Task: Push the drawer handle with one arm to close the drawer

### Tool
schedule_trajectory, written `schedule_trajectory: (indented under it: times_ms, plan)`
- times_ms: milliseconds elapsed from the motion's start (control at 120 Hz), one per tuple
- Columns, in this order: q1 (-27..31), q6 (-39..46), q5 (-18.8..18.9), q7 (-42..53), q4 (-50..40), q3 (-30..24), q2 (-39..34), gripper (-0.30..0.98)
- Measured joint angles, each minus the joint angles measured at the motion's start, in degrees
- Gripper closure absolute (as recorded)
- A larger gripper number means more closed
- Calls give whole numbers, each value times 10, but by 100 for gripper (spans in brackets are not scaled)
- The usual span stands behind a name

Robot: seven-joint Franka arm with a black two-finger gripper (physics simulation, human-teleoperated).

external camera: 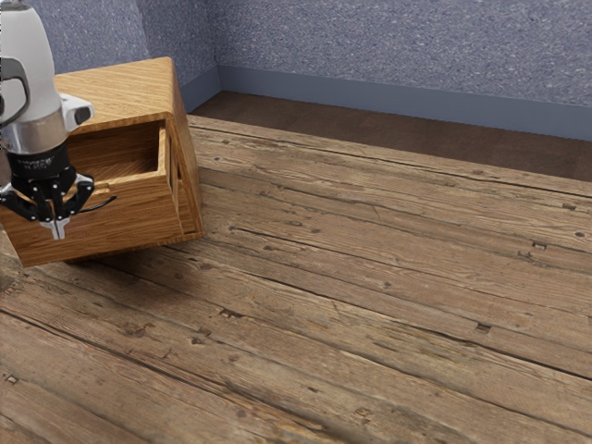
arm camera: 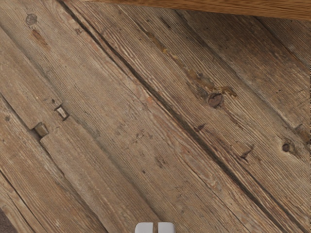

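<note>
My gripper (external camera: 59, 229) points down in front of the drawer front (external camera: 129, 228), at the exterior view's left, its two fingertips close together with nothing visible between them. The drawer stands pulled out of the wooden cabinet (external camera: 120, 88), and its inside shows from above. A thin dark curved handle (external camera: 99, 205) emerges from behind the gripper; the rest of it is hidden. In the wrist view the tips of my gripper (arm camera: 155, 227) lie side by side, with a wooden edge of the furniture (arm camera: 218, 8) across from them. Whether they touch the drawer, I cannot tell.
The plank tabletop (external camera: 370, 305) extends from the cabinet toward the exterior view's right. Behind it are a dark floor strip and a blue speckled wall (external camera: 398, 46). In the wrist view, planks (arm camera: 121, 121) with dark seams and knots lie below my hand.
</note>
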Motion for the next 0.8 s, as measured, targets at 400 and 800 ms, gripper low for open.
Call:
schedule_trajectory:
  times_ms: [400, 800]
  plan:
    - [-7, 89, 48, 8, -22, 21, 22, 79]
    - [-5, 149, 68, 12, -22, 42, 53, 78]
